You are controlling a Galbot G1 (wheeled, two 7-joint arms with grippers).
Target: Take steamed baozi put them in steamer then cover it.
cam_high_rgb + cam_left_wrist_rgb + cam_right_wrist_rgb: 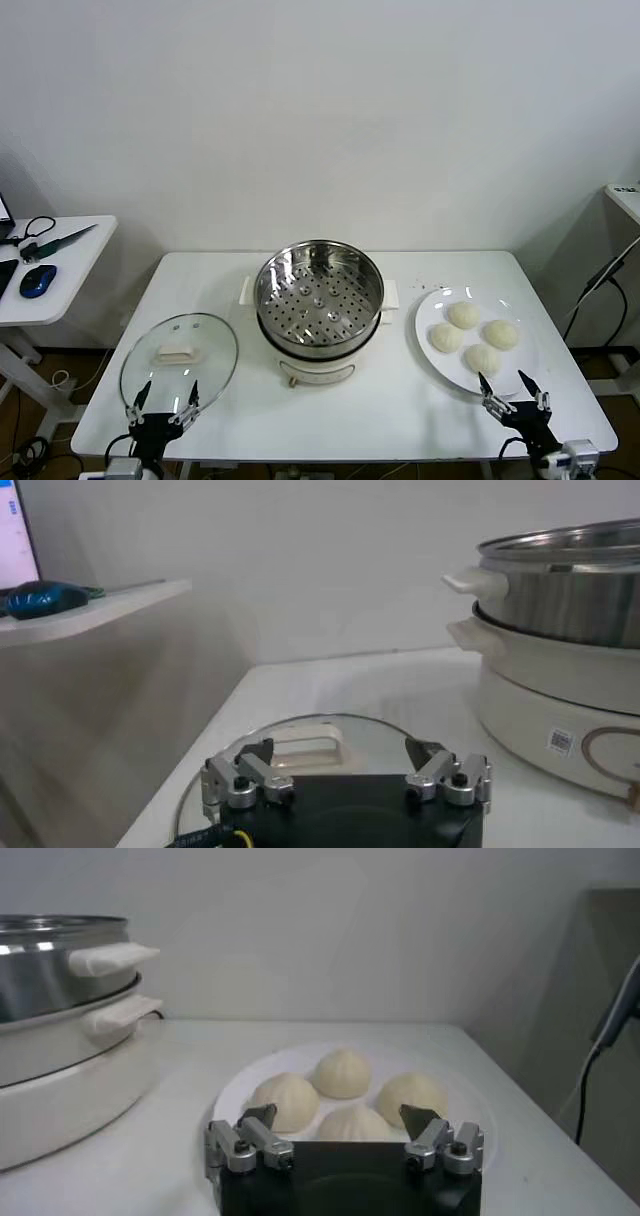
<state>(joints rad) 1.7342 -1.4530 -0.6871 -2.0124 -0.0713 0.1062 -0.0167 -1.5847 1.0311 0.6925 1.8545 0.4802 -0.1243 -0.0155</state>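
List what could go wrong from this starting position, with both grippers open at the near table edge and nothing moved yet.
1. The four baozi sit close together on the plate, so the open right gripper may nudge or squash a neighbour when picking one.
2. The lid lies flat by the near table edge beside the open left gripper; only its low handle offers a grip, so it might slip.
3. The steamer wall is tall; a low carry could clip its rim.

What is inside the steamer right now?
Inside the steamer only the perforated tray shows, with nothing on it. All four baozi sit on the white plate. What lies below the tray is hidden.
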